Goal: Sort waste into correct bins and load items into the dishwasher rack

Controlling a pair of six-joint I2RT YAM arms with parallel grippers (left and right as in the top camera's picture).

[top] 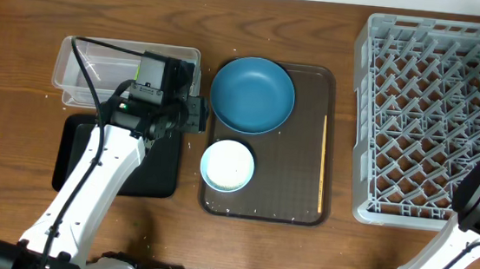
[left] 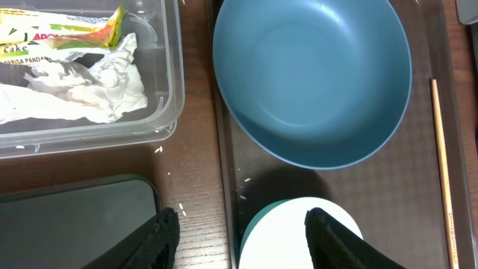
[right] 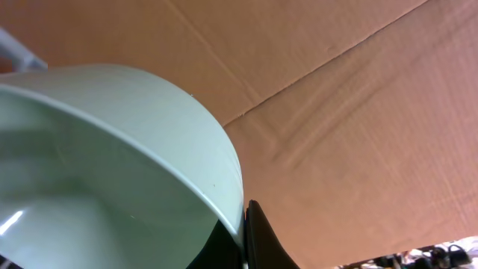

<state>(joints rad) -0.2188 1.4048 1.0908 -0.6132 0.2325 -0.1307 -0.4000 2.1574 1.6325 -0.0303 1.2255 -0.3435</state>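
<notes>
A chopstick lies along the right edge of the brown tray [top: 291,200], long axis running toward and away from the robot, beside the dark blue bowl [top: 252,94] and white bowl [top: 228,165]. Left gripper [left: 243,237] hovers released; right gripper [right: 244,224], at the rack [top: 415,124], pinches the tilted mint-green bowl [right: 112,149] by its rim.

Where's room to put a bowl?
The brown flat tray is bare between the white bowl and thin wooden chopstick. The light-grey lattice rack looks empty. Crowded: the clear plastic tub, with yellow-green wrapper and crumpled white paper at its right end.
</notes>
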